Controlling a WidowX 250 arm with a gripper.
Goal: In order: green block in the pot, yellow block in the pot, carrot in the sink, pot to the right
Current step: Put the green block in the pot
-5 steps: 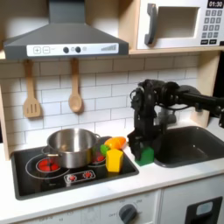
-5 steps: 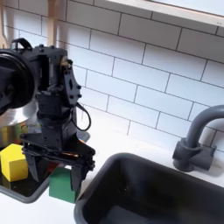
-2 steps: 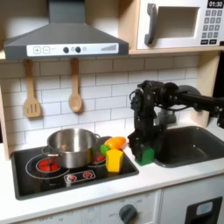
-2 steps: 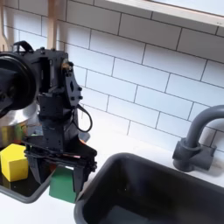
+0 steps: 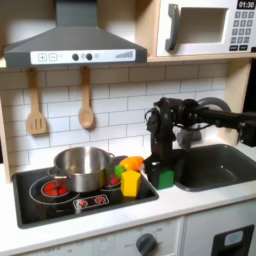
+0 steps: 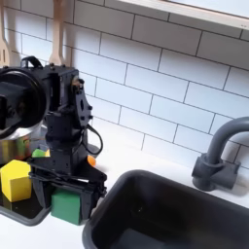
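The pot [image 5: 83, 166] stands on the stove [image 5: 60, 195], at the first exterior view's left; what is inside it I cannot tell. The yellow block [image 5: 131, 183] and the carrot [image 5: 133, 162] lie just right of it. The gripper [image 6: 64, 206] has its jaws closed around the green block [image 6: 65, 205], low at the counter beside the sink [image 6: 185, 209], near the faucet [image 6: 218, 153].

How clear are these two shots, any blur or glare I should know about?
In the first exterior view everything is soft and low in detail; the pot carries bright reflections, and the dark tool blends into the arm above the green block. In the second exterior view the block is fairly sharp, the near arm is blurred, and the sink is deep in shadow.
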